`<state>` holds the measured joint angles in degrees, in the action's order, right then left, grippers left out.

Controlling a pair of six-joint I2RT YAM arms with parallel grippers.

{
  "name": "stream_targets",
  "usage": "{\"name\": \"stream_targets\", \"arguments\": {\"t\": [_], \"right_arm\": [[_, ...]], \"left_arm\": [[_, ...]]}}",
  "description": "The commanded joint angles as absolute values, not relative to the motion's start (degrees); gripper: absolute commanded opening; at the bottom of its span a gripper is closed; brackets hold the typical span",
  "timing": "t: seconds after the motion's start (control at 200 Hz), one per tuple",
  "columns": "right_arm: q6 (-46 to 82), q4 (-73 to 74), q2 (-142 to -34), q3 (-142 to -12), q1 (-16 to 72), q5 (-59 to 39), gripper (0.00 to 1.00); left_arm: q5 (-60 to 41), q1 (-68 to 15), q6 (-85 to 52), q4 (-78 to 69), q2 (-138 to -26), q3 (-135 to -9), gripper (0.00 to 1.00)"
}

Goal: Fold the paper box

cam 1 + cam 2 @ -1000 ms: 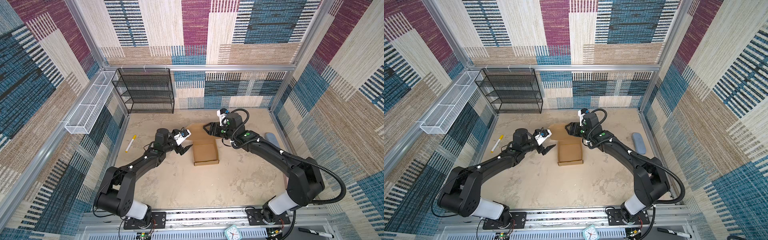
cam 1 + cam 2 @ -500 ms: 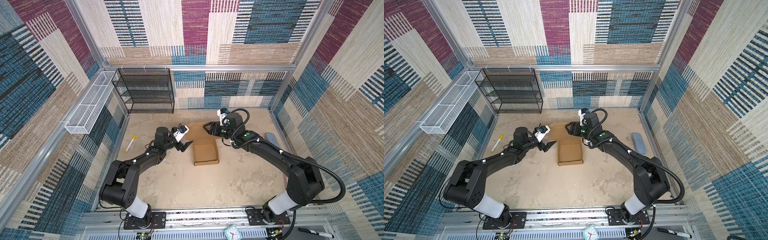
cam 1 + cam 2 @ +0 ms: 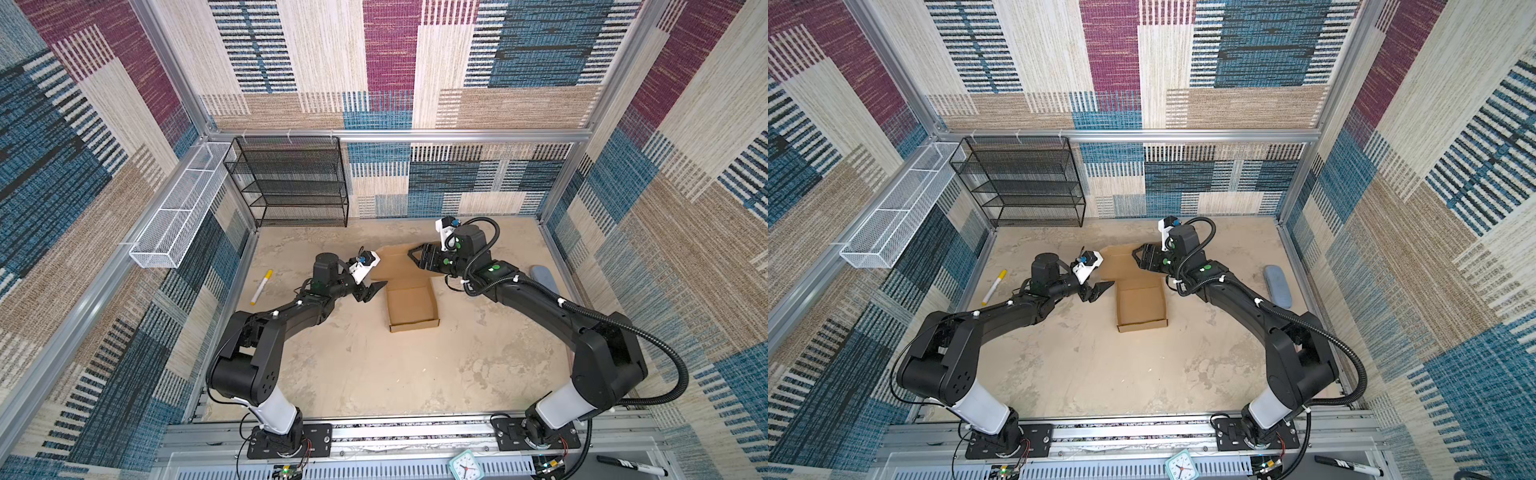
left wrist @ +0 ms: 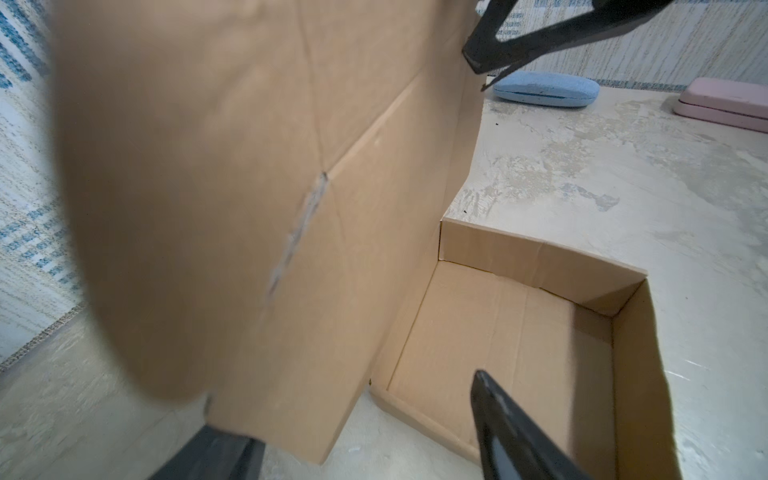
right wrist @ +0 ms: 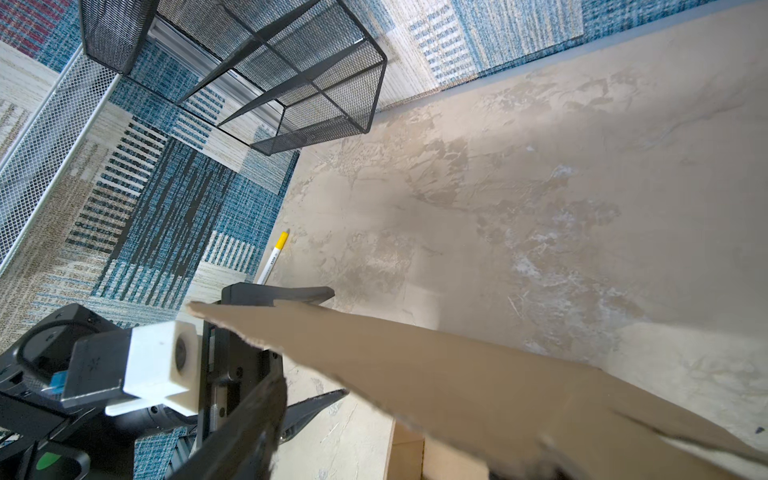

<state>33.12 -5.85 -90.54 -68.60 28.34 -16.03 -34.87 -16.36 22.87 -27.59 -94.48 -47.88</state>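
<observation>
The paper box is plain brown cardboard in the middle of the table in both top views: an open shallow tray [image 3: 411, 305] with its lid [image 3: 395, 262] raised at the far side. My left gripper [image 3: 372, 289] stands open at the tray's left far corner. In the left wrist view the lid's side flap [image 4: 291, 291] hangs between its fingers [image 4: 511, 432], one of them over the tray floor [image 4: 519, 340]. My right gripper [image 3: 417, 257] is open at the lid's far edge, and the lid [image 5: 436, 374] passes between its jaws.
A yellow-capped marker [image 3: 261, 286] lies left of the left arm. A black mesh rack [image 3: 291, 183] stands at the back left, with a white wire basket [image 3: 178, 208] on the left wall. A blue case [image 3: 542, 276] lies at the right edge and a pink case [image 4: 727, 104] beside it.
My left gripper has rolled and edged right toward the box's left far corner, its jaws somewhat narrower. The right arm and the box have not moved.
</observation>
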Motion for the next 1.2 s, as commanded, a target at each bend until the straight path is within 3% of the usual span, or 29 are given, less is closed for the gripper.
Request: {"name": "stream_targets", "arguments": {"t": [0.0,0.33,0.416,1.192], "right_arm": [[32.78,-3.79,-90.79,-68.60,28.22,-16.61,0.74],[32.96,-3.40,-90.78,-68.03,28.13,-16.70,0.74],[32.96,-3.39,-90.70,-67.94,28.15,-16.70,0.74],[33.31,-2.39,-89.74,-66.33,28.07,-17.40,0.74]], "left_arm": [[-35.52,-16.33,20.93,-30.38,-94.88,-48.37,0.73],[-33.66,-16.25,19.66,-31.98,-96.33,-48.62,0.61],[-33.66,-16.26,19.65,-32.35,-96.50,-48.65,0.50],[-31.77,-16.26,18.19,-31.96,-98.95,-50.97,0.26]]}}
